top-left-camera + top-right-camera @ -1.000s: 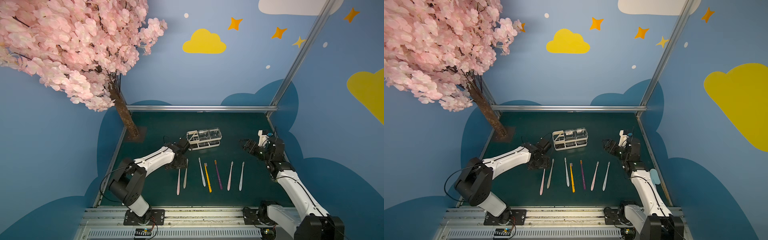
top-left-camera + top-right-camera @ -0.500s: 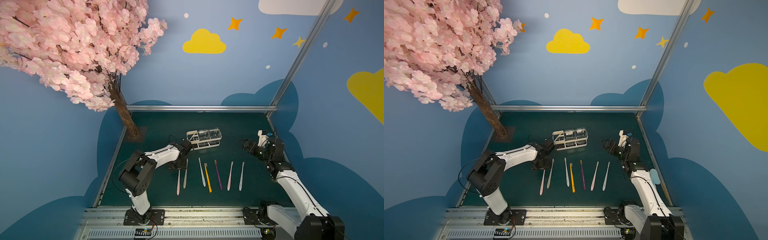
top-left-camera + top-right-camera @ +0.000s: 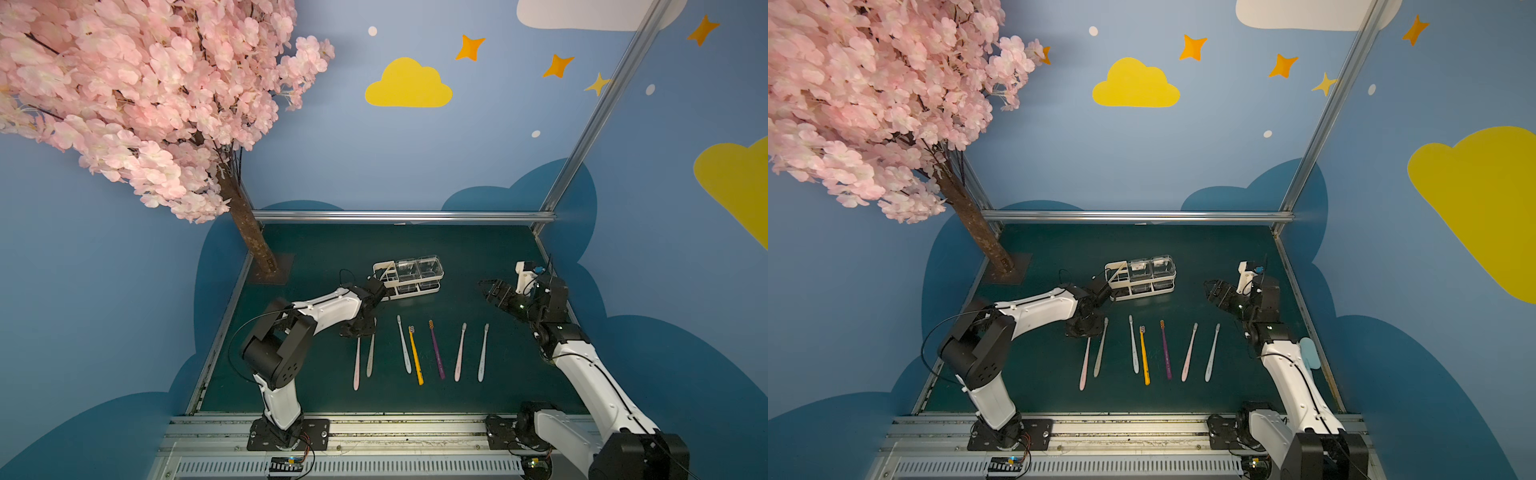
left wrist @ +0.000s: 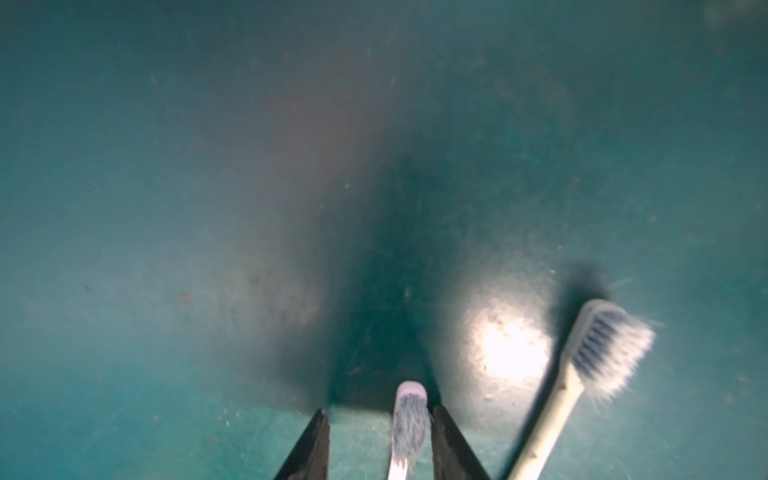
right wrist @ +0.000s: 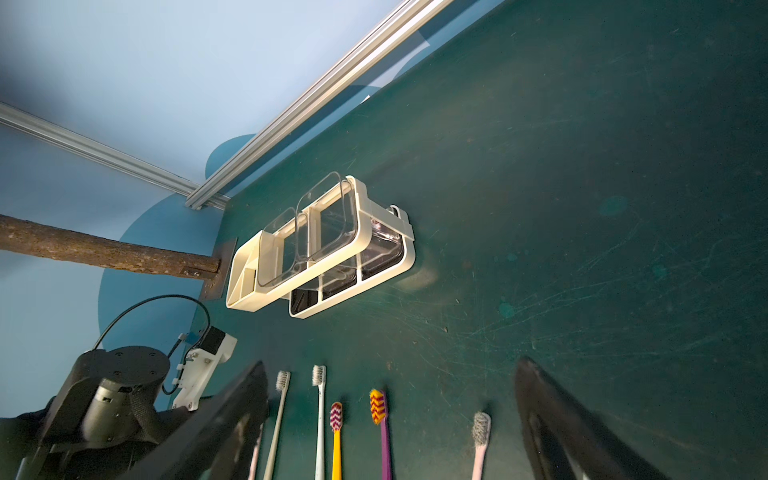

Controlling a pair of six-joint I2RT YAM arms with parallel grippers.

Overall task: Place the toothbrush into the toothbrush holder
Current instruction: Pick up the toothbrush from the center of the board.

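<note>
Green worktop [image 3: 478, 257] carries a row of toothbrushes [image 3: 436, 350], seven by count: two pink, two whitish, one grey, one yellow, one purple. One holder [image 5: 360, 203] with two clear cups [image 5: 328, 216] stands near the left pincer [image 4: 379, 411], just beyond it and away from that arm's base.

That pincer sits low at the row's end, jaws narrowly spread astride the bristled head of the pink toothbrush [image 4: 409, 419]. A gap shows on one side, so nothing is pinched yet. The grey toothbrush [image 4: 571, 384] lies just outside one jaw.

Trouble could start there. A pinch taken at the head rather than the handle may let the long handle droop or swivel on the lift, spoiling the aim at the holder's narrow slots. The outer jaw could also nudge the grey neighbour out of line, and a swinging handle might shove the light holder.

Across the row, the right pincer [image 5: 390, 363] hangs well apart from the left one, spread wide and empty. Two pincers in all.
</note>
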